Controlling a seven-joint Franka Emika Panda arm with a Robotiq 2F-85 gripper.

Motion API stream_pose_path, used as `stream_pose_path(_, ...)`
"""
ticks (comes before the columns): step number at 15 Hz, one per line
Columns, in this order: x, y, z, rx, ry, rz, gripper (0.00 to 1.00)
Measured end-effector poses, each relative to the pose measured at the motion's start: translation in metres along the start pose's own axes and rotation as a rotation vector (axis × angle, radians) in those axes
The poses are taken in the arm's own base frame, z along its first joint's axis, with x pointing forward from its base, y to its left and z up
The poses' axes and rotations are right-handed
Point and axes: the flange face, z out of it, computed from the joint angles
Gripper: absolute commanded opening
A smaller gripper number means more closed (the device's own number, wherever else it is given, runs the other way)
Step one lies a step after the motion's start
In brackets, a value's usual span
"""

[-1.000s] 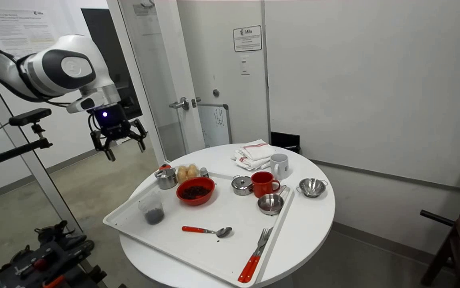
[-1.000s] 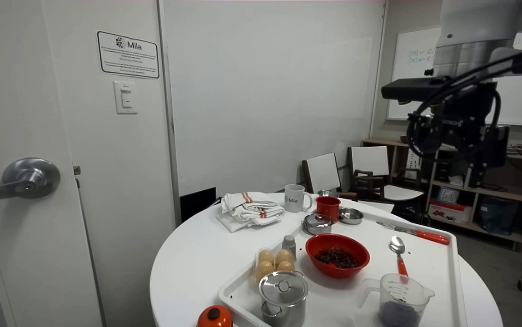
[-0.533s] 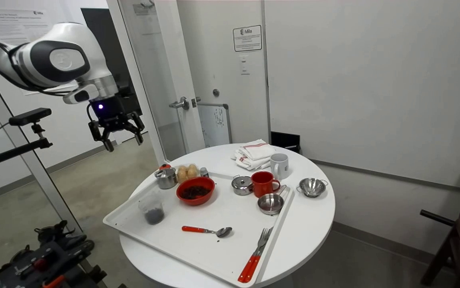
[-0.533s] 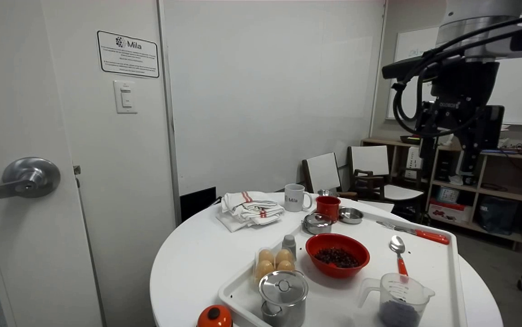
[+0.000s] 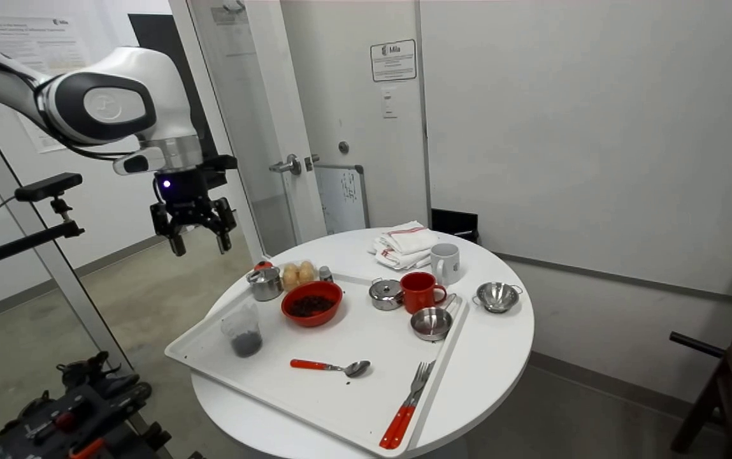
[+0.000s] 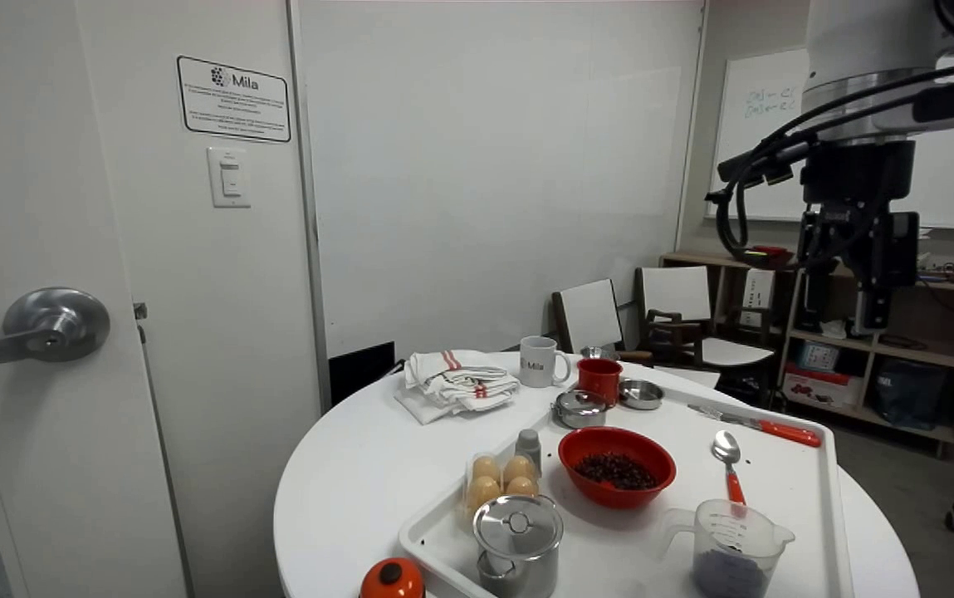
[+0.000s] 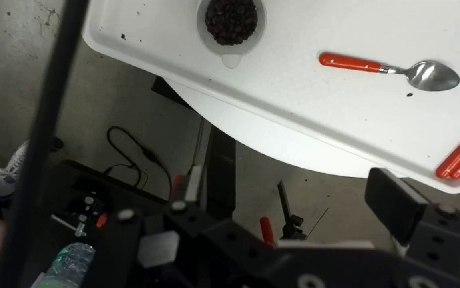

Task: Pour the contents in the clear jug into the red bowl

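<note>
A white tray (image 5: 359,331) sat on a round white table (image 5: 487,360). Nearest in the wrist view, we had the gripper (image 7: 290,188), spread wide. Beyond it, well apart, we found the clear jug (image 7: 230,50) upright on the tray, dark beans (image 7: 232,20) inside. In an exterior view, we marked the red bowl (image 6: 619,498) past the jug, part-filled, then the red mug (image 6: 599,380) farther back, then chairs (image 6: 676,295) behind the table.

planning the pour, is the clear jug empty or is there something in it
Partly filled. The wrist view shows dark bean-like pieces inside the clear jug; in both exterior views they fill only its lower part.
</note>
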Motion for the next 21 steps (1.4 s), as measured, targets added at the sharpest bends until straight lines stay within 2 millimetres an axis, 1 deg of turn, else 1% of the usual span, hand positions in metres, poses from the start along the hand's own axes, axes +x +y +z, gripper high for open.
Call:
stream_pose_path(2, -0.005, 0.006, 0.005, 0.014, -0.002, 0.021, 1.0)
stream_pose_path(3, -0.009, 0.013, 0.007, 0.033, -0.002, 0.012, 1.0)
stream_pose_path(7, -0.028, 0.05, 0.016, 0.131, -0.002, -0.072, 1.0)
stream_pose_path(9, -0.036, 0.063, 0.025, 0.165, 0.014, -0.106, 1.0)
stream_pose_path(10, -0.04, 0.066, 0.028, 0.175, 0.022, -0.114, 1.0)
stream_pose_path(12, -0.042, 0.065, 0.029, 0.182, 0.026, -0.113, 1.0)
stream_pose_path(16, -0.042, 0.063, 0.03, 0.179, 0.034, -0.108, 1.0)
stream_pose_path(18, -0.044, 0.064, 0.037, 0.162, 0.067, -0.106, 1.0)
stream_pose_path(21, -0.061, 0.064, 0.055, 0.1, 0.101, -0.075, 1.0)
